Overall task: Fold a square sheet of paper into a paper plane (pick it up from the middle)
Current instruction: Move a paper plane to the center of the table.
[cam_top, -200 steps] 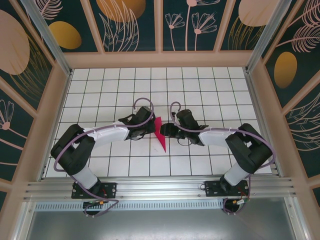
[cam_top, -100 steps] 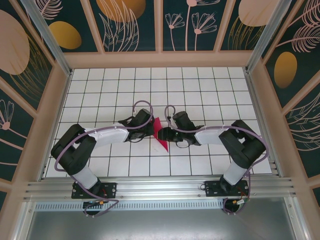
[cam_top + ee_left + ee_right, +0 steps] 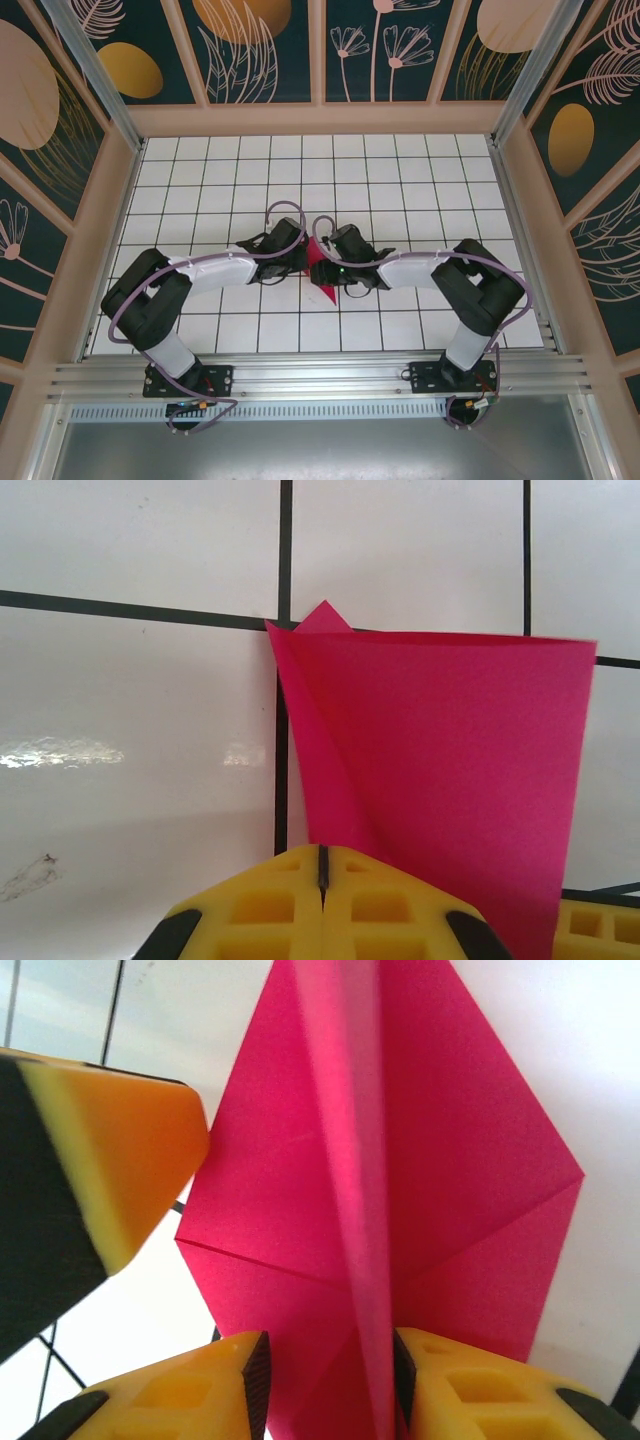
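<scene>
Middle of white tiled counter (image 3: 200,180): left pincer (image 3: 320,858) clamps folded magenta-pink paper sheet (image 3: 440,760). Right pincer (image 3: 325,1360) is released, jaws straddling the sheet's raised crease.

A white-tiled table (image 3: 200,180) is lying under bright light, its dark grid lines running square to the edges. Glare (image 3: 60,752) is gleaming off one tile and a faint grey smudge (image 3: 25,875) is showing just beside it. A pale wooden border (image 3: 320,118) is framing the table. Dark teal wall panels (image 3: 250,50) painted with peach leaves, flowers and ochre ovals are rising on three sides. Aluminium rails (image 3: 320,380) are running along the near edge, a grey metal sheet (image 3: 320,450) lying just beyond them.
</scene>
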